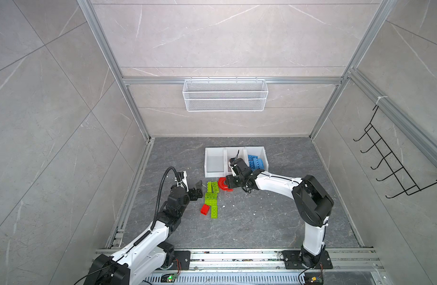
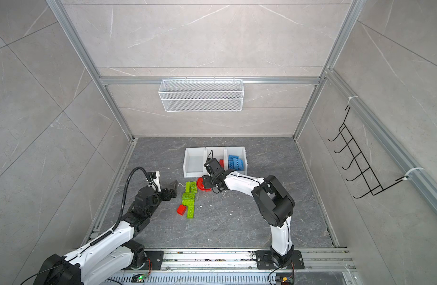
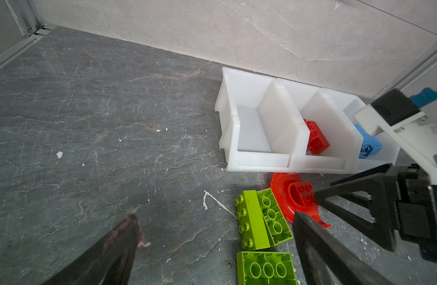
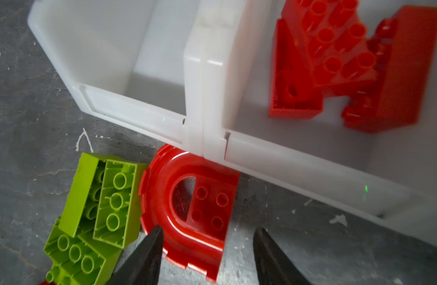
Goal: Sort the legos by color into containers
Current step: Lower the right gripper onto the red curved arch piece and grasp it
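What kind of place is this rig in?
Likely a lab robot cell: aluminium frame holding tile panels, left arm and right arm on a base rail, wire mesh basket hung on it.

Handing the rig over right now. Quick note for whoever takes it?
Left end effector: open, empty, beside the green bricks.
Right end effector: open, straddling one end of the red arch on the table at the bins' front; no grip.
Done: blue bricks in the right bin, red bricks in the middle bin.
To do: red arch, one red brick, all green bricks on the table; left bin empty.
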Motion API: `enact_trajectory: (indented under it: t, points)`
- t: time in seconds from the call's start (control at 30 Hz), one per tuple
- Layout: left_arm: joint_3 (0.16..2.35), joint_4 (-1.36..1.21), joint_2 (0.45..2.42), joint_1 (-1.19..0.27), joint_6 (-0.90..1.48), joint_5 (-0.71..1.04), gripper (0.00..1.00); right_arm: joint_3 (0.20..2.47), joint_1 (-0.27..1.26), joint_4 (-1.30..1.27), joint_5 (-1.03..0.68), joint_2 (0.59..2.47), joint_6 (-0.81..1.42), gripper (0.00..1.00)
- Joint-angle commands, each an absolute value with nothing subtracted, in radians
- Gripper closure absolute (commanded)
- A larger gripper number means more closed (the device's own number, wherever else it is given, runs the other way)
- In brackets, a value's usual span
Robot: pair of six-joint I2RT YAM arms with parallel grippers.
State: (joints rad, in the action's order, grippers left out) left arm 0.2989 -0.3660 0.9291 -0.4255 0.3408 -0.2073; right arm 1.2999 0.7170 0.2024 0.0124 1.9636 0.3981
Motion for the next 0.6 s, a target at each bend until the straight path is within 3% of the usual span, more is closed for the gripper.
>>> enact_trajectory:
  t: [0.0, 0.57]
  points:
    - [0.305, -0.399, 0.932, -0.423, 0.341, -0.216, 0.01, 1.337, 0.72, 0.19, 0.023, 2.001, 0.407, 0.38]
    - [0.308, -0.393, 0.924, -0.423, 0.342, -0.219, 0.01, 1.417, 0.724, 0.194, -0.003, 2.101, 0.41, 0.33]
